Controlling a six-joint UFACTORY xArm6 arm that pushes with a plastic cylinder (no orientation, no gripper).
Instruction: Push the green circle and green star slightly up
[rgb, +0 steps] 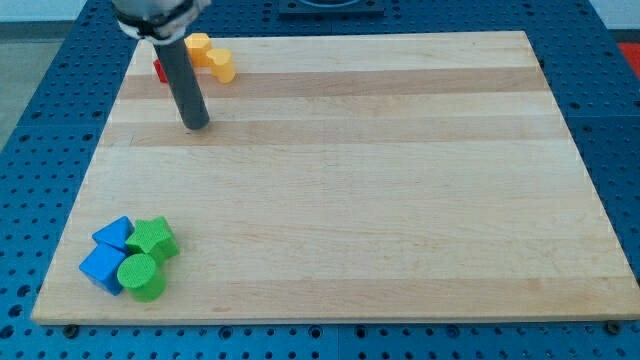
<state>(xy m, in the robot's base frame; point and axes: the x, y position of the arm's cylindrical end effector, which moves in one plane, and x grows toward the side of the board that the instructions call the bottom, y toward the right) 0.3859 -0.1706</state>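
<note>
The green circle (142, 277) lies near the board's bottom left corner. The green star (154, 238) sits just above it and touches it. My tip (197, 125) is in the upper left of the board, far above both green blocks and slightly to their right. It touches no block.
A blue triangle (114, 233) and a blue cube (102, 268) press against the left side of the green blocks. A yellow block (211, 57) and a red block (159, 70), partly hidden behind the rod, sit near the top left edge. The wooden board (400, 200) ends close below the green circle.
</note>
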